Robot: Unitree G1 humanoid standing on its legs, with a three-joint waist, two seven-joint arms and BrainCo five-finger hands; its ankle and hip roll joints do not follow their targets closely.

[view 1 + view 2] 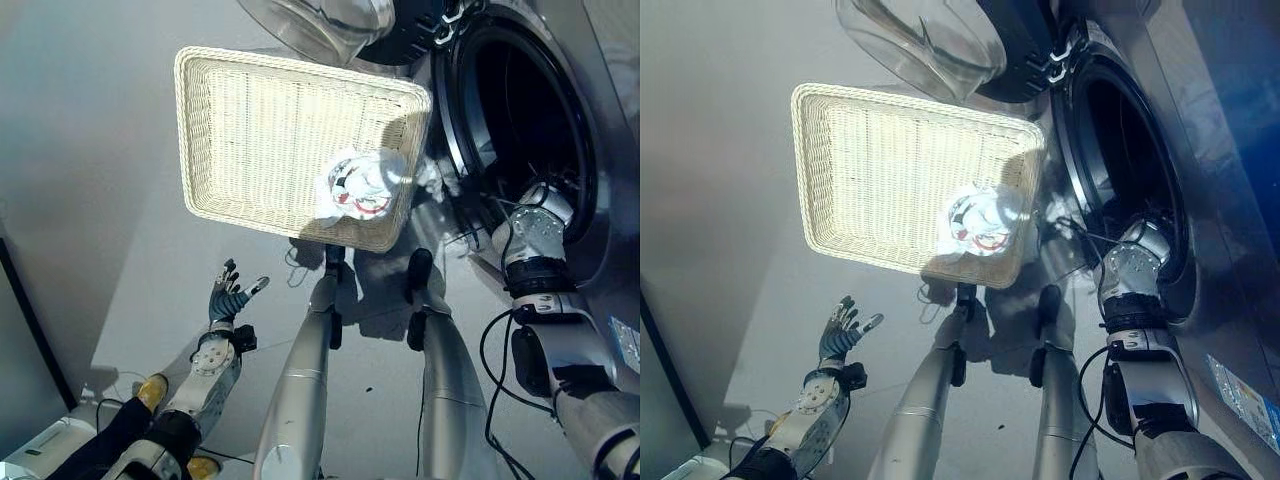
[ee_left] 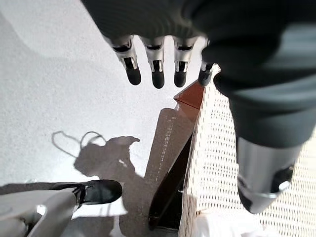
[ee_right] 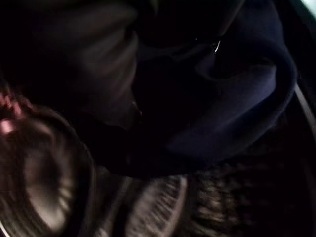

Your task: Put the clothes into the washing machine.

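Note:
A white garment [image 1: 362, 185] with a red and black print lies in the near right corner of the pale wicker basket [image 1: 190, 130]. The washing machine's drum [image 1: 520, 110] gapes open just right of the basket. My right wrist [image 1: 538, 238] goes in over the drum's lower rim, and the hand is hidden inside. Dark navy cloth [image 3: 232, 98] lies in the drum in the right wrist view. My left hand [image 1: 228, 295] hangs open over the floor, near and left of the basket, holding nothing. Its straight fingers [image 2: 157, 74] show beside the basket's wall [image 2: 207, 148].
The washer's round glass door [image 1: 320, 25] is swung open above the basket's far right corner. The basket rests on a dark stand [image 2: 170, 163] over grey floor [image 1: 90, 150]. A white unit [image 1: 40, 445] sits at the lower left.

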